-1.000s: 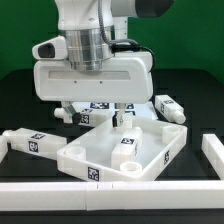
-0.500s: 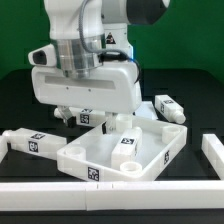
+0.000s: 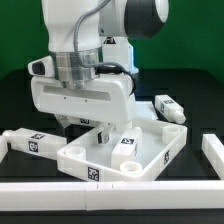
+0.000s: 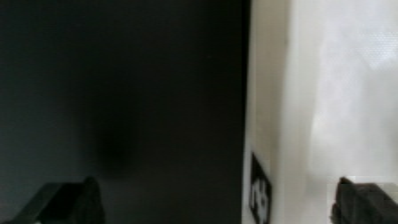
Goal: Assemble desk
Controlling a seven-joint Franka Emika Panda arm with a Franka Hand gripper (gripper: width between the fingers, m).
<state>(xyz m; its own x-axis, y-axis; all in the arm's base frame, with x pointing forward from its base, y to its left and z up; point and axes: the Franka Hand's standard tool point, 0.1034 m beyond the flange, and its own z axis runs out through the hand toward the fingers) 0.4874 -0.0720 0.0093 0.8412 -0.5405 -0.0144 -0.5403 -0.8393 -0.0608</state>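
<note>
Your hand (image 3: 83,125) hangs over far edge of desk top (image 3: 150,163), fingers spread wide, gripping nothing. Desk top sits mid-tabletop (image 3: 15,105), with tagged leg (image 3: 127,141) lying inside it. Second leg (image 3: 28,141) rests at exterior view's left, third leg (image 3: 170,107) at right.

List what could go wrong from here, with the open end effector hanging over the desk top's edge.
1. The open end effector hangs low at the far rim of the desk top. If it descends, a finger might land on the rim rather than straddle it, shoving the top.
2. A leg lies loose inside the top, so a jolt could send it sliding.
</note>
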